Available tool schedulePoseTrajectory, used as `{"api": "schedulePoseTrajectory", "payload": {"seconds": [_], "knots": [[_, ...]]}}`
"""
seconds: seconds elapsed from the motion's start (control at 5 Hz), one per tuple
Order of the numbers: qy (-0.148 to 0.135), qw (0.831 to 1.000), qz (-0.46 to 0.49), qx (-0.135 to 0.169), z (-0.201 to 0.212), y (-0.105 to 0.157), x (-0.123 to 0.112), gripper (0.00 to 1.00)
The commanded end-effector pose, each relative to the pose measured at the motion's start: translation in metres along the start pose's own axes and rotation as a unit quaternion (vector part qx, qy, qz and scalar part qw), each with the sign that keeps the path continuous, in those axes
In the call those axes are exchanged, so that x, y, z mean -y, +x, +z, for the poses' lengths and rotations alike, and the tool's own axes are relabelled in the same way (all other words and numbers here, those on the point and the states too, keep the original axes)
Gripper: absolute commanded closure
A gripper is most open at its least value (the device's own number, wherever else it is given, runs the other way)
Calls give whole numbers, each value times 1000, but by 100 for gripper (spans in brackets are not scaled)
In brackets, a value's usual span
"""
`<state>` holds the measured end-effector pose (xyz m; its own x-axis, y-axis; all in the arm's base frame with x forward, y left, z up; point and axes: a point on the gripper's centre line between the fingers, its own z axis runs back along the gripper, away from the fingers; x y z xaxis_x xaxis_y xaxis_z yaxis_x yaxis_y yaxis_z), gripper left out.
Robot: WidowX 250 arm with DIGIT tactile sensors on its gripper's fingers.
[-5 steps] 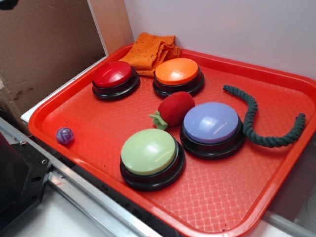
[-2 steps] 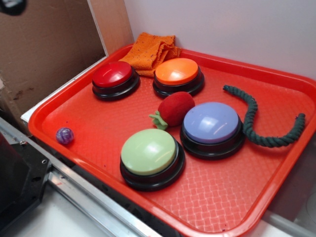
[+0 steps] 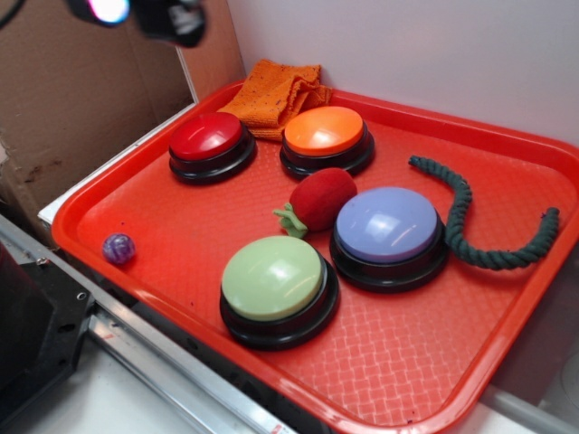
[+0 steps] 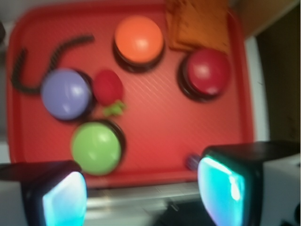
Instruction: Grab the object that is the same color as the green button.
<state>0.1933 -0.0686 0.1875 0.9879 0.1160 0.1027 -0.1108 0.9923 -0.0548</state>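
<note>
Lying on the right part of the red tray point(image 3: 389, 380), the green rope point(image 3: 470, 231) is seen as a long curved piece, dark green and twisted, with its inner bend just beside the lavender-blue button point(image 3: 389, 226). One blunt end points toward the back of the tray and the other rises near the right rim. The green button point(image 3: 273, 278), paler in colour, stands at the front of the tray, well apart from the rope, and the red plush strawberry point(image 3: 318, 201) with green leaves is placed between the buttons. The gripper point(image 4: 141, 188) is held high above the near edge of the tray, and in the wrist view its two fingers are spread wide with nothing between them; in the exterior view only a blurred dark part is shown at the top left corner. The approach step is judged to be in hand, and no contact is made yet. For the next move, the gripper must be carried across the tray to the rope and lowered over a stretch that is free of the lavender-blue button. A red button point(image 3: 210, 140), an orange button point(image 3: 326, 134), an orange cloth point(image 3: 276, 90) and a small purple ball point(image 3: 118, 248) are also found on the tray. The tray rests on a pale desk point(image 3: 81, 398), with a white wall behind and cardboard at the left.
</note>
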Motion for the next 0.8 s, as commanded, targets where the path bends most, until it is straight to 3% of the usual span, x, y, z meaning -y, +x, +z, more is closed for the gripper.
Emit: {"api": "schedulePoseTrajectory", "payload": {"seconds": [0.0, 0.4, 0.6], "knots": [[-51, 991, 109, 65, -38, 71, 53, 0], [-66, 990, 117, 42, -93, 116, 97, 0], [-67, 991, 107, 31, -109, 123, 104, 0]]}}
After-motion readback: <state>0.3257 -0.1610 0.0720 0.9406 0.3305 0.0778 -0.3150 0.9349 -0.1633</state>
